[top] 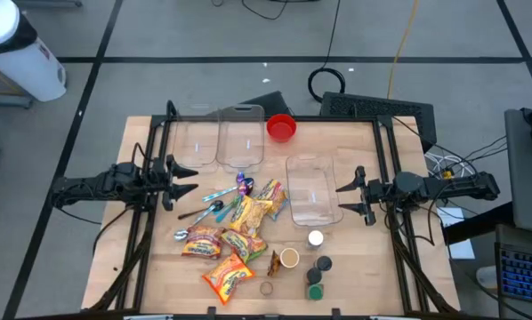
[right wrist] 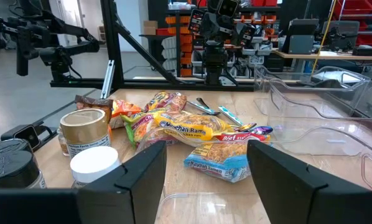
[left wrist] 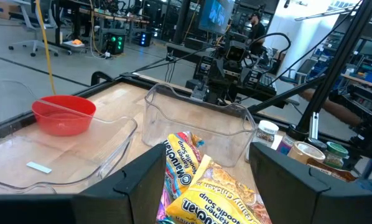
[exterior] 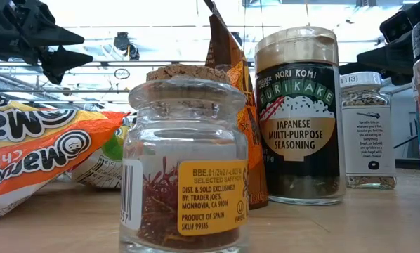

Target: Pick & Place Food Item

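Observation:
Several noodle packets (top: 239,233) lie in a heap on the wooden table's middle, with spoons (top: 214,203) beside them; the packets also show in the left wrist view (left wrist: 201,186) and the right wrist view (right wrist: 198,137). My left gripper (top: 188,185) is open and empty at the table's left side, above the table and left of the heap. My right gripper (top: 348,197) is open and empty at the right side, next to a clear bin (top: 312,188).
Two clear bins (top: 221,138) and a red bowl (top: 281,128) stand at the far side. Spice jars and a seasoning bottle (top: 315,267) stand at the near right; a cork-topped saffron jar (exterior: 185,169) and the seasoning bottle (exterior: 298,116) fill the low view.

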`<state>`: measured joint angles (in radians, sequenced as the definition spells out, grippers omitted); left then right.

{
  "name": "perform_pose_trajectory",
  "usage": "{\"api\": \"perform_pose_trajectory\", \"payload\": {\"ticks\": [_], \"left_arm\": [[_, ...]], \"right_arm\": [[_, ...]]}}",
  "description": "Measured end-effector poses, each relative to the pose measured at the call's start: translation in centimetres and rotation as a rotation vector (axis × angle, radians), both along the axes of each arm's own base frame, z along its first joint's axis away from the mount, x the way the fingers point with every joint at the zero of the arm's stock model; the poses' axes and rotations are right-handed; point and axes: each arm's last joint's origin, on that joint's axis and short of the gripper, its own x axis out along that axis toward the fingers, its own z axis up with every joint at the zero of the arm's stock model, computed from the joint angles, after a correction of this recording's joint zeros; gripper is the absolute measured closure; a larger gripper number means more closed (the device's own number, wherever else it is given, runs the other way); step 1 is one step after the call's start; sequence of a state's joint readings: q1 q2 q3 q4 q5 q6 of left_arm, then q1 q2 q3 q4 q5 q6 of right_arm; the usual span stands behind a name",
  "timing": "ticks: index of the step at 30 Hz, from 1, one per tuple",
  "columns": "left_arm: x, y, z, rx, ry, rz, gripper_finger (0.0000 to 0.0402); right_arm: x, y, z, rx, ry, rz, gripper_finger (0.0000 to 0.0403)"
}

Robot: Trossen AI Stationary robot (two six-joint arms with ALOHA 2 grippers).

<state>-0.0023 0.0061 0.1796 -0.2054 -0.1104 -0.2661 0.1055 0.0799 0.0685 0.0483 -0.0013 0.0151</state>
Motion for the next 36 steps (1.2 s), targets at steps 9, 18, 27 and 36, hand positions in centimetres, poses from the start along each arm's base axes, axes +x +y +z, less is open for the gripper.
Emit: {"api": "perform_pose_trajectory", "payload": {"ticks": [9,18,27,36], "left_arm": [[0.0,0.0,0.0,0.0,0.0,0.0,0.0163],[0.0,0.0,0.01,0.001,0.0,0.0,0.0163],[-0.01,0.09,0.0,0.27,0.033,0.022,0.0163],[0.0,0.07,0.43,0.505,0.017,0.018,0.0163]], "right_arm": [[0.0,0.0,0.0,0.0,0.0,0.001,0.0187],[0.0,0.0,0.0,0.0,0.0,0.0,0.0186],[0.0,0.0,0.0,0.0,0.0,0.0,0.0184],[0.0,0.0,0.0,0.0,0.0,0.001,0.0187]]}}
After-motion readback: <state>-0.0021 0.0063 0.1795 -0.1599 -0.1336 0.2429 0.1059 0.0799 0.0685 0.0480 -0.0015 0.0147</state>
